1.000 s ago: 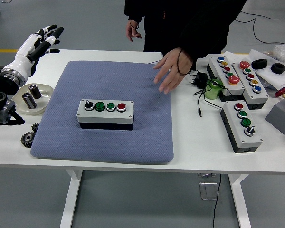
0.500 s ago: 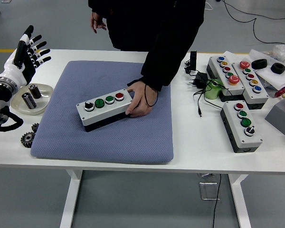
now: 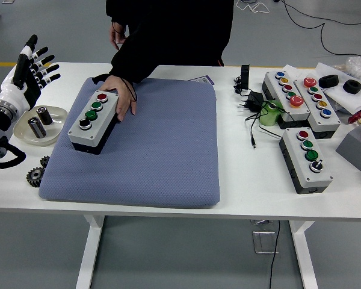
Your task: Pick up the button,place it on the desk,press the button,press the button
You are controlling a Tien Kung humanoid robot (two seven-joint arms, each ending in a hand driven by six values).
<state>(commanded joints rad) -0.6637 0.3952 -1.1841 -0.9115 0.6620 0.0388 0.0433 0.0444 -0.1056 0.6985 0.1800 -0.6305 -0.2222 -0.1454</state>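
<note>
A grey button box (image 3: 94,120) with a black knob, two green buttons and a red button lies on the blue mat (image 3: 156,150) near its left edge, turned lengthwise. A person's hand (image 3: 121,96) rests on the box's far right side. My left hand (image 3: 31,63) is raised at the far left, fingers spread, empty, well apart from the box. My right arm is out of view.
A clear dish (image 3: 25,133) with two metal cylinders and two dark gears (image 3: 35,176) lie left of the mat. Several other button boxes (image 3: 307,158), a green cup (image 3: 268,113), cables and a plug (image 3: 251,102) crowd the right side.
The person has slid and turned the button box from the mat's middle to its left side. My left hand has stayed raised at the left, moving only slightly.
</note>
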